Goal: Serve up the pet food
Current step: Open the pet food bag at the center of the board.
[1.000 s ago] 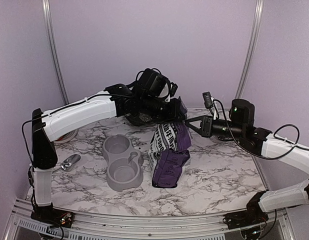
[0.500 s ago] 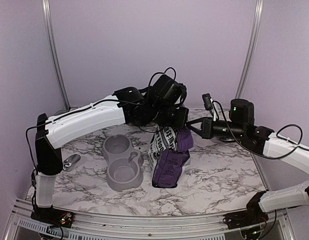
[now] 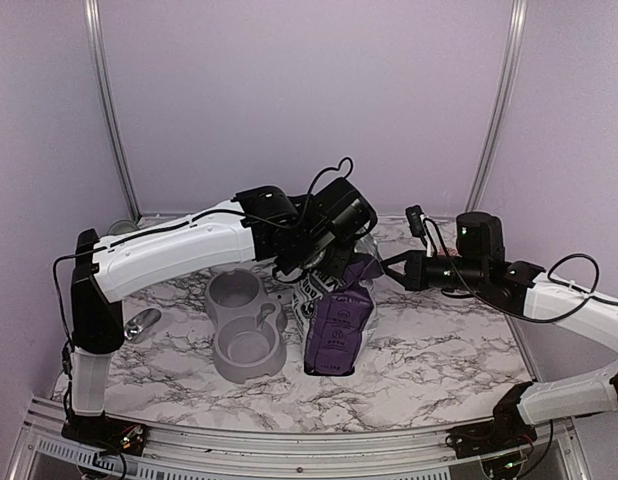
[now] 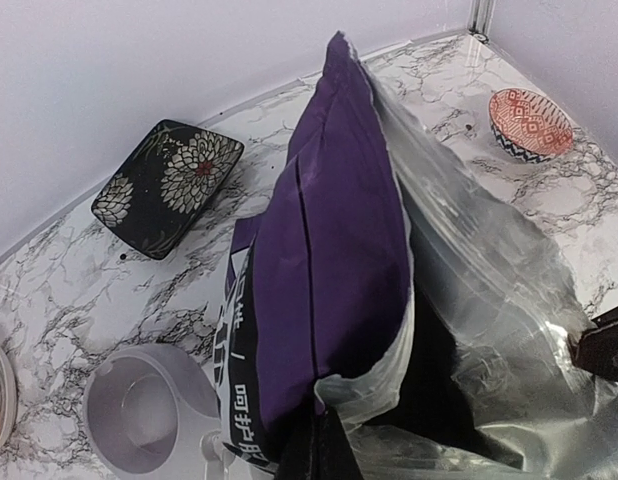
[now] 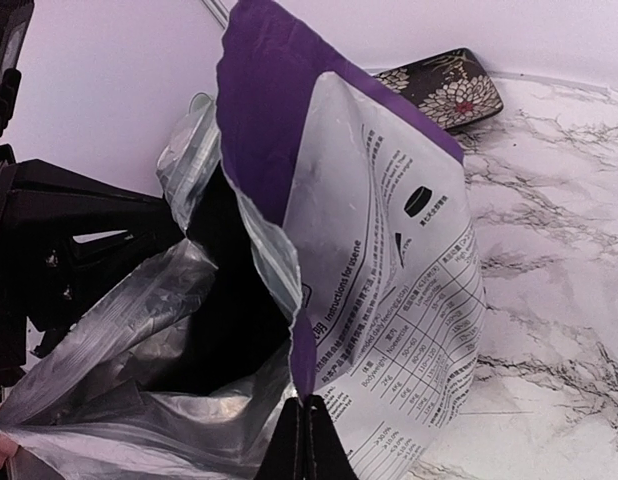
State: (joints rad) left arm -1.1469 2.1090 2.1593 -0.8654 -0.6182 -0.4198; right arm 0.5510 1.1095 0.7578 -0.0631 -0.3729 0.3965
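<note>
A purple-and-white bag (image 3: pixel 337 325) stands upright at the middle of the table, its mouth pulled open between my two grippers. The left gripper (image 4: pixel 322 445) is shut on the near left edge of the mouth, over the purple side of the bag (image 4: pixel 329 250). The right gripper (image 5: pixel 311 440) is shut on the opposite edge, beside the printed white panel of the bag (image 5: pixel 389 280). Clear liner shows inside the mouth and the hollow is dark, so the pet food is hidden. The grey double bowl (image 3: pixel 244 322) sits just left of the bag.
A shiny metal scoop (image 3: pixel 141 324) lies at the table's left side. A black floral dish (image 4: pixel 169 185) rests by the back wall, and a red patterned bowl (image 4: pixel 530 122) sits near the back right corner. The left arm (image 3: pixel 179 245) arches over the bowl.
The left gripper moved left and down and turned, keeping hold of the mouth's edge. The bag's top was drawn down and its mouth spread. The right gripper kept its hold.
</note>
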